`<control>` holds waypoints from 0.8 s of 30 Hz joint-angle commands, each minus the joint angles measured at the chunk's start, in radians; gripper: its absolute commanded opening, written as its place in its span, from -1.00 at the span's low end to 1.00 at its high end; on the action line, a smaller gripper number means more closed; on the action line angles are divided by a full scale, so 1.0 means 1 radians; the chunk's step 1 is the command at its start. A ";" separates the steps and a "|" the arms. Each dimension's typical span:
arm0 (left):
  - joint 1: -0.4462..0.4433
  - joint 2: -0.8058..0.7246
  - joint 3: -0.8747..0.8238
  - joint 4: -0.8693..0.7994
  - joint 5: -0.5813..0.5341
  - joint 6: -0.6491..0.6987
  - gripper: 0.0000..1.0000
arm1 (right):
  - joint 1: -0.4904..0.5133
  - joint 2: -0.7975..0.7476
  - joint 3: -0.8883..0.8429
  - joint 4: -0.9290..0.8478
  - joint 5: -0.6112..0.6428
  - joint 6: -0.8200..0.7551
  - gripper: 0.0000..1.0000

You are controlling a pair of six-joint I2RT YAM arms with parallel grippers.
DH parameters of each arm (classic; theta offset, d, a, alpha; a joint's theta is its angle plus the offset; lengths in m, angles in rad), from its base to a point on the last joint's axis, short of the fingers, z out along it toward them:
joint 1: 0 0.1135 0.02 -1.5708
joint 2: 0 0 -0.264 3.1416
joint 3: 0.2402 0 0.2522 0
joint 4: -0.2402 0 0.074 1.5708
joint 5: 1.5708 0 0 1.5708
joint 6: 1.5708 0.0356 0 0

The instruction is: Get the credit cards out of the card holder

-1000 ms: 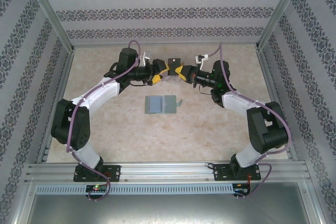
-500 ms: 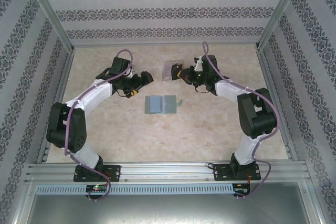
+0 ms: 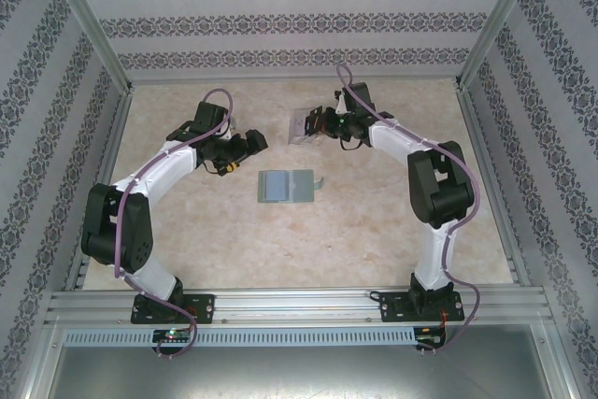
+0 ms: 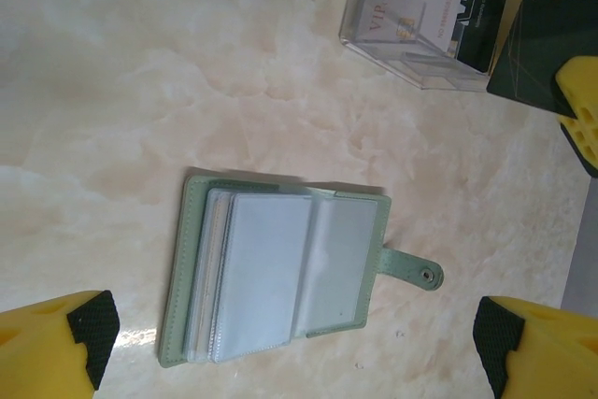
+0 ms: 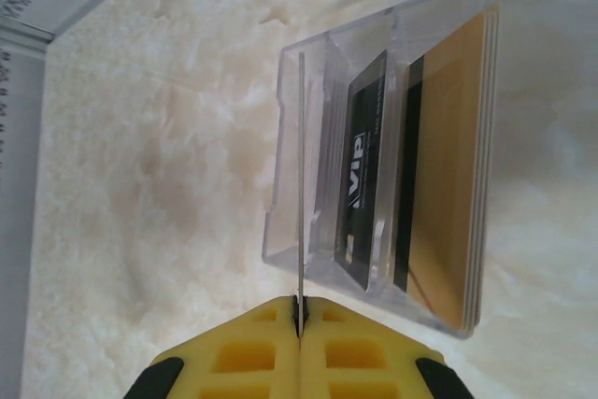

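Wallet (image 3: pixel 285 186) lies open and flat at the centre of the table (image 3: pixel 187 240), pale sleeves up, snap strap pointing to 3 o'clock in the top view. Left claw (image 3: pixel 254 142) hangs at 11 o'clock of the wallet, jaws spread wide, nothing between them. In its wrist view the wallet sits below, between the two yellow fingertips and apart from both. Right claw (image 5: pixel 299 310) is at 1 o'clock of the wallet, jaws pressed together on a black card (image 4: pixel 542 35), seen edge-on in its own wrist view. Clear tray (image 5: pixel 280 212) is at 12 o'clock of the wallet, just beside the right claw. It holds a stack of orange-gold cards (image 5: pixel 448 165) and another black VIP card (image 5: pixel 364 175). Cannot tell whether the held card touches the tray. Wallet and tray are well apart.
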 commanded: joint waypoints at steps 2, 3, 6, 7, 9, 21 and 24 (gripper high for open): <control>0.012 0.009 -0.006 -0.037 -0.010 0.023 0.99 | -0.006 0.075 0.116 -0.101 0.023 -0.060 -1.00; 0.012 0.009 -0.007 -0.038 -0.010 0.023 0.99 | -0.007 0.085 0.132 -0.113 0.021 -0.065 -1.00; 0.011 0.005 -0.009 -0.045 -0.013 0.027 0.99 | -0.009 0.109 0.164 -0.142 0.018 -0.077 -1.00; 0.012 0.005 -0.011 -0.046 -0.014 0.028 0.99 | -0.008 0.114 0.168 -0.145 0.023 -0.079 -1.00; 0.011 0.007 -0.014 -0.044 -0.010 0.030 0.99 | -0.012 0.121 0.170 -0.149 0.027 -0.081 -1.00; 0.011 0.011 -0.011 -0.033 0.015 0.027 0.99 | -0.011 0.137 0.231 -0.206 0.025 -0.112 -0.45; 0.011 0.007 -0.002 -0.047 0.005 0.033 0.99 | -0.015 0.095 0.222 -0.216 0.021 -0.114 -0.34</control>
